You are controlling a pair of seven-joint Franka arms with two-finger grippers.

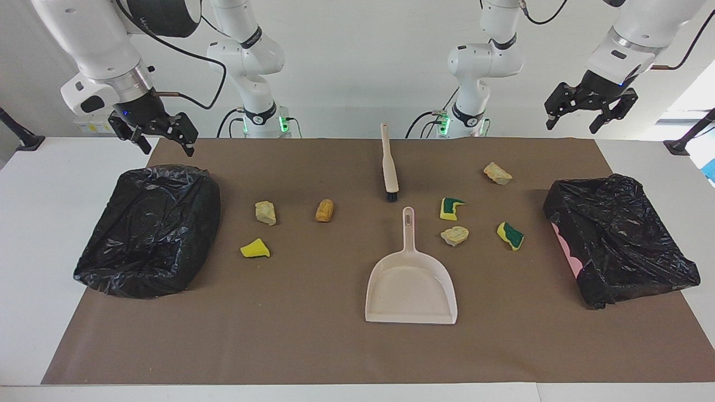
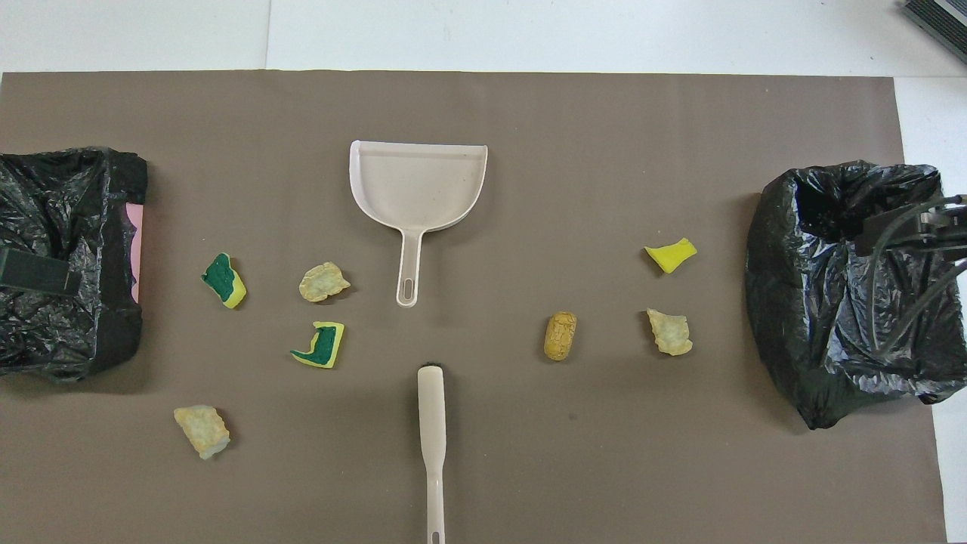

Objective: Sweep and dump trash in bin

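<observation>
Several trash scraps lie on the brown mat. Toward the right arm's end are a beige chunk (image 1: pixel 266 212), an orange-brown cylinder (image 1: pixel 324 210) and a yellow sponge piece (image 1: pixel 255 249). Toward the left arm's end are two beige chunks (image 1: pixel 497 173) (image 1: pixel 454 235) and two yellow-green sponge pieces (image 1: pixel 451 207) (image 1: pixel 510 235). The beige dustpan (image 1: pixel 410 285) lies mid-table, handle toward the robots. The brush (image 1: pixel 389 164) lies nearer the robots, bristles toward the dustpan. My right gripper (image 1: pixel 167 146) is open in the air over one bin's near edge. My left gripper (image 1: pixel 572 127) is open, raised over the other bin.
A black-bagged bin (image 1: pixel 151 229) stands at the right arm's end of the mat. A second black-bagged bin (image 1: pixel 617 237), showing a pink side, stands at the left arm's end. The brown mat (image 1: pixel 313 335) covers most of the white table.
</observation>
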